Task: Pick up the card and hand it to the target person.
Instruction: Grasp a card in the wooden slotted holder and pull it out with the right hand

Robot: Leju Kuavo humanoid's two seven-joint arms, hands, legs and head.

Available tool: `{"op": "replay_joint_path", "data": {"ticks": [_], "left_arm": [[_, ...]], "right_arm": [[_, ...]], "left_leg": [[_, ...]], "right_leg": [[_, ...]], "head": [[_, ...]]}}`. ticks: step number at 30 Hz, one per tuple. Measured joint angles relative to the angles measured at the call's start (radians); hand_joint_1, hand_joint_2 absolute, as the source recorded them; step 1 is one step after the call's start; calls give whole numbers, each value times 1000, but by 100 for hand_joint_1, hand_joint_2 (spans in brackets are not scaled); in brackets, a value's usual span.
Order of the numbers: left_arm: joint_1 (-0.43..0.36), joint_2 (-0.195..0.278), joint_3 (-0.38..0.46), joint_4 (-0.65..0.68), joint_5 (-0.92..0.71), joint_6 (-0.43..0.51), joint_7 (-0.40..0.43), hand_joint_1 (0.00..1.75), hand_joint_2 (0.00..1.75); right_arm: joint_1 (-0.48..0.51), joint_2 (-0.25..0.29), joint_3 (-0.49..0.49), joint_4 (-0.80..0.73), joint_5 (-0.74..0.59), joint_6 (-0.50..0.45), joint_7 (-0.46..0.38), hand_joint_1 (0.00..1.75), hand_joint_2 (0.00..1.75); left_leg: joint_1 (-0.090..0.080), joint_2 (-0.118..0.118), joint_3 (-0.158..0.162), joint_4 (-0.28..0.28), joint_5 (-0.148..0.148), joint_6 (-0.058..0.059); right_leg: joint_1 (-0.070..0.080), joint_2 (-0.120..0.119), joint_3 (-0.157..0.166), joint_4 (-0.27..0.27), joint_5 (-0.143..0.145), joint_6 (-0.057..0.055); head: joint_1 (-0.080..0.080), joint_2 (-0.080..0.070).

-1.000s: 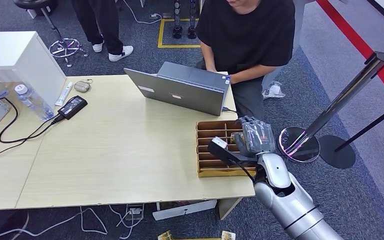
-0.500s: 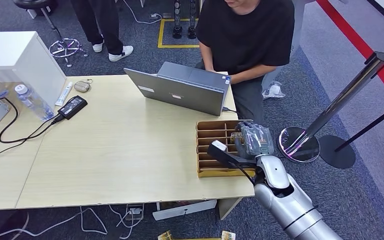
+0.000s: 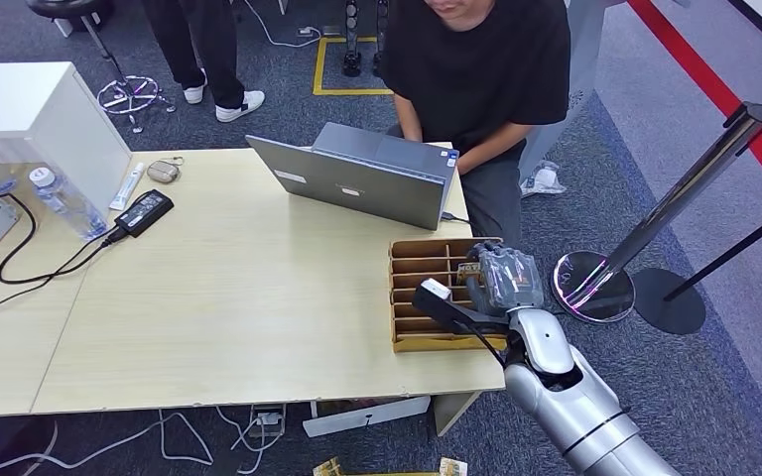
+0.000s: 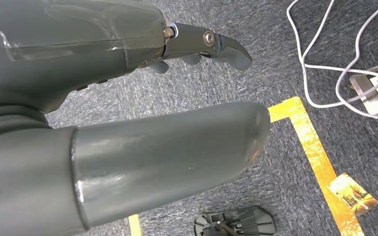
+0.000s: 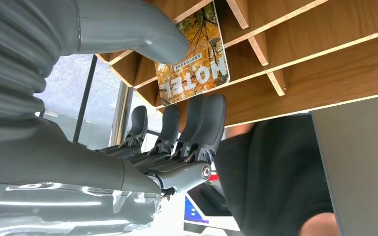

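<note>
A card (image 5: 194, 49) printed with an autumn picture and the word HOTEL stands in a slot of the wooden divider box (image 5: 325, 34). In the head view the box (image 3: 419, 297) sits at the table's right front corner, with the card (image 3: 470, 268) at its right side. My right hand (image 3: 504, 278) hovers over that side. Its thumb (image 5: 142, 29) lies against the card's face, while the fingers (image 5: 197, 123) are bent at the knuckles just past the card's edge. My left hand (image 4: 128, 98) hangs above the carpet and holds nothing. A person in a black shirt (image 3: 486, 69) sits behind the table.
An open grey laptop (image 3: 367, 178) stands between the box and the person. A chrome stanchion (image 3: 655, 218) and its base (image 3: 593, 286) are close to my right arm. A charger (image 3: 144, 211), cable and bottle (image 3: 60, 203) lie far left. Another card (image 4: 352, 193) lies on the floor.
My right hand has edged slightly lower and nearer the box's right slots. The person has shifted a little to the left.
</note>
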Motion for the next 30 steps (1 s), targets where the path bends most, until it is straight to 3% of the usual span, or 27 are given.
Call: {"op": "replay_joint_path", "data": {"ticks": [9,30], "left_arm": [[0,0,0,0,0,0,0,0,0],[0,0,0,0,0,0,-1,0,0]], "right_arm": [[-1,0,0,1,-9,-2,7,116,175],[-1,0,0,6,-10,-2,12,126,175]], "left_leg": [[0,0,0,0,0,0],[0,0,0,0,0,0]], "right_leg": [[0,0,0,0,0,0],[0,0,0,0,0,0]], "head": [[0,0],[0,0]]}}
